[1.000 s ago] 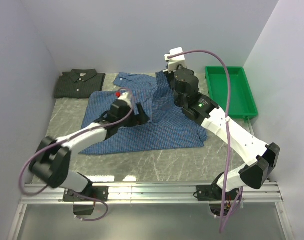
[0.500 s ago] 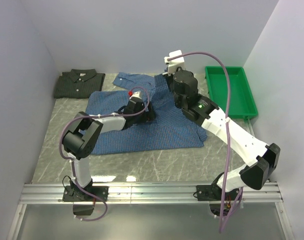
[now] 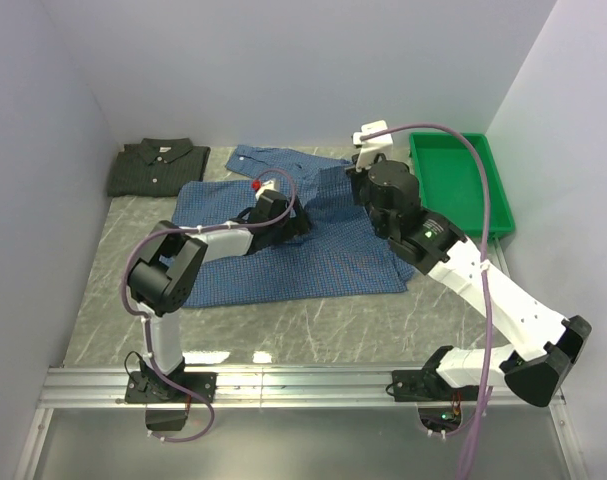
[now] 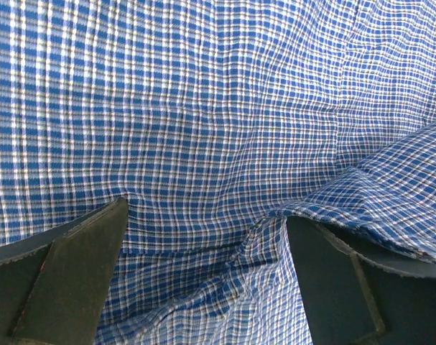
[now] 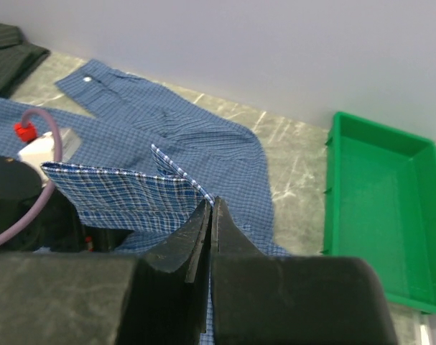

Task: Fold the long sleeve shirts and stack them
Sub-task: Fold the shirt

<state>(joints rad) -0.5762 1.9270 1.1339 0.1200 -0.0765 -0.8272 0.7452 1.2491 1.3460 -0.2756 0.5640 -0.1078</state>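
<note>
1. Blue shirt (image 3: 283, 270) is lying spread in the middle of the table (image 3: 283, 335). Dark shirt (image 3: 155, 166) is sitting folded at the far-left corner, well apart.
2. Step, as I'm judging it, is folding the blue shirt's far side inward. To do it well, the left gripper (image 4: 203, 244) should be pinning the body flat as a crease line. The right gripper (image 5: 212, 215) should be carrying the lifted edge over low and straight, without dragging the body.
3. Right gripper: jaws are pressing together and pinching a raised edge of the blue shirt, possibly a sleeve or placket; it's hard to tell.
4. Left gripper: jaws are standing wide and gripping nothing, with tips resting on the blue shirt. A ridge of cloth is rising between them, nearer one finger.
</note>
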